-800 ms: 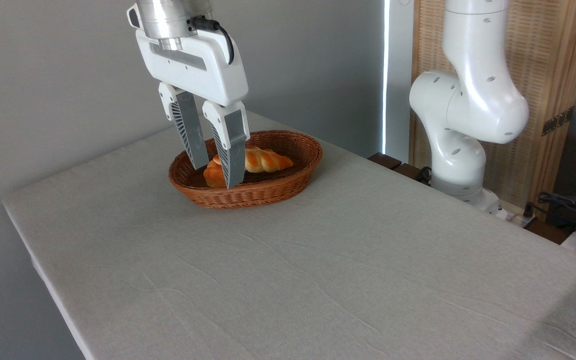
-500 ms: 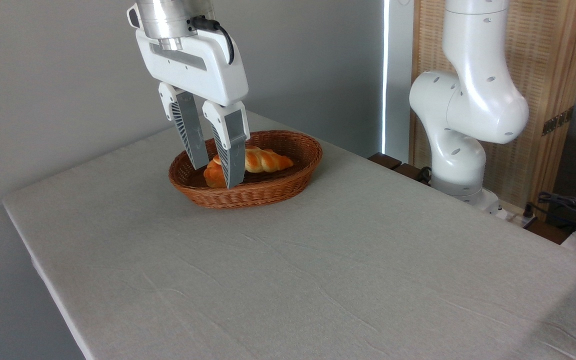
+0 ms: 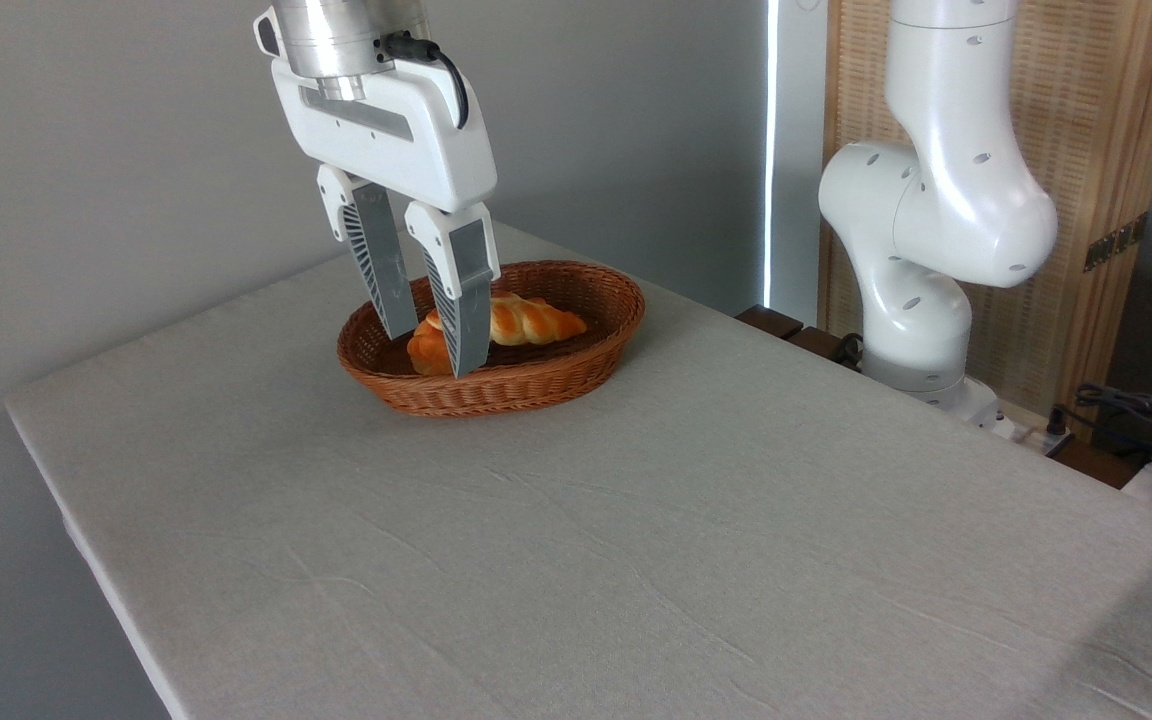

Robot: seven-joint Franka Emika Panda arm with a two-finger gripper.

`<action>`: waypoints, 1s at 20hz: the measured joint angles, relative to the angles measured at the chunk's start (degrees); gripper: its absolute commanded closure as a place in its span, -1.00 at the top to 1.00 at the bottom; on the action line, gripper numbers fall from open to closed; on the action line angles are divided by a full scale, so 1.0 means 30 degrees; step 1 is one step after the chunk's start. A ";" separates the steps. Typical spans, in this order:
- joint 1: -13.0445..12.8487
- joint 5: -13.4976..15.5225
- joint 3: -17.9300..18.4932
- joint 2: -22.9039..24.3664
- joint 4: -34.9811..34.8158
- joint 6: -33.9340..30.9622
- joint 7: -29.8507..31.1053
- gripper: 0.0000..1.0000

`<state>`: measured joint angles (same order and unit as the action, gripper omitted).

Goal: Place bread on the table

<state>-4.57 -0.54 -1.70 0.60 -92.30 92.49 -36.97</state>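
The bread [image 3: 526, 321], a long braided golden-orange loaf, lies inside the oval brown wicker basket [image 3: 546, 385] at the far side of the table [image 3: 636, 540]. My gripper [image 3: 433, 352] hangs over the basket's left half, fingers pointing down and open, with a gap between them. Its tips are well above the basket's rim, in front of the loaf's left end. The loaf's orange left end shows between the fingers, partly hidden by the nearer finger [image 3: 464, 320]. Nothing is held.
The arm's white base [image 3: 921, 300] stands at the table's far right edge. A wooden screen [image 3: 1086, 150] and cables [image 3: 1136, 415] are behind it. A grey wall runs behind the table's left edge.
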 measured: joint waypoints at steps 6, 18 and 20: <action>0.0000 0.0000 0.0000 0.0000 0.0000 0.0000 0.0000 1.00; -0.0058 0.0953 -0.0106 0.0060 0.0000 0.0000 0.0000 1.00; -0.0108 0.1106 -0.0162 0.0140 -0.0007 0.0000 -0.0001 1.00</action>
<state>-4.89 2.78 -2.18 1.02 -92.32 92.49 -36.97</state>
